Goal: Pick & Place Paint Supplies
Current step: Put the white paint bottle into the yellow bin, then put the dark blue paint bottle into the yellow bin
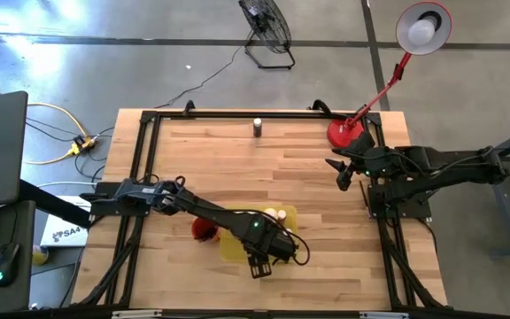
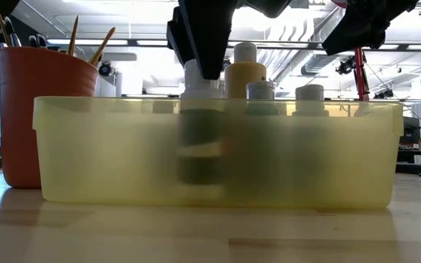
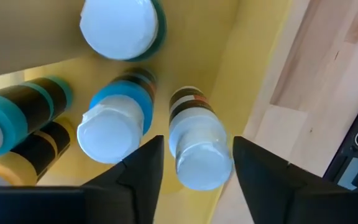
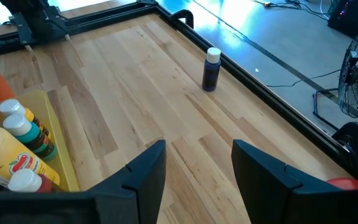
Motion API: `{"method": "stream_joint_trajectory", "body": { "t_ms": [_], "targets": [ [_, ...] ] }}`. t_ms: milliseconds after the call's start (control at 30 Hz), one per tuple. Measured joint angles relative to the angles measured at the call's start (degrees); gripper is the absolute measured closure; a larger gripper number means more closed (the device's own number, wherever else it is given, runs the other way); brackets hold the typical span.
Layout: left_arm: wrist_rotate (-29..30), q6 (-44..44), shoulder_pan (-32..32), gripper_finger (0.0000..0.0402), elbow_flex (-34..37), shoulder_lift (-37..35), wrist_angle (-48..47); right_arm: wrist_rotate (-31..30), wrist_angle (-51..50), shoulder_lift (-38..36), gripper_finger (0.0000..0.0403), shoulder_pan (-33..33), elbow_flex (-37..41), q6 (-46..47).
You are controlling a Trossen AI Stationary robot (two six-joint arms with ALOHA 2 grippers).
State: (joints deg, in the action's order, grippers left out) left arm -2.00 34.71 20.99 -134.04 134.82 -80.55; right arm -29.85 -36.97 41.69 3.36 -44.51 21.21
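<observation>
Red cup [image 1: 204, 230] with brushes [image 2: 86, 40] sits left of yellow tray [image 1: 233, 246]. Left tool [image 1: 261, 264] hangs over tray, fingers spread astride a white-capped bottle [image 3: 197, 149] standing at tray wall, not pinching it. Bottles look light, rigid, slick; grip body below cap. Lone dark bottle [image 1: 258, 127] at far bench edge. Right tool [image 1: 344, 175] spread, empty, parked right.

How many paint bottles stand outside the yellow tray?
1: a dark bottle stands alone on the bare table near its far edge. The others sit inside the tray; some may be hidden.
</observation>
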Motion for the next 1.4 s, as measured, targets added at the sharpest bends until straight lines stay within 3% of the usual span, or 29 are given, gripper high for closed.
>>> {"method": "stream_joint_trajectory", "body": {
  "t_ms": [133, 400, 833, 1067, 1400],
  "targets": [
    [-0.41, 0.01, 0.0, 0.0196, 0.0, 0.0, 0.16, -0.01, 0.0, 0.01, 0.0229, 0.01, 0.0, 0.0],
    [-1.42, 0.03, -0.16, 0.0195, -0.02, -0.02, 0.02, -0.01, 0.0, 0.0, 0.0229, 0.02, 0.0, 0.0],
    [-22.82, 3.07, -8.21, 0.0195, -0.04, -0.04, -0.15, -0.01, 0.0, 0.01, 0.0229, 0.01, 0.0, -0.01],
    [-21.64, 2.78, -11.45, 0.0195, -0.11, -0.11, -0.16, -0.01, -0.06, -0.01, 0.0229, 0.02, 0.0, -0.02],
    [-22.31, 2.9, -10.85, 0.0195, -1.01, -0.57, -2.25, -0.01, -0.19, -0.02, 0.0229, -0.01, 0.0, -0.02]
  ]
}}
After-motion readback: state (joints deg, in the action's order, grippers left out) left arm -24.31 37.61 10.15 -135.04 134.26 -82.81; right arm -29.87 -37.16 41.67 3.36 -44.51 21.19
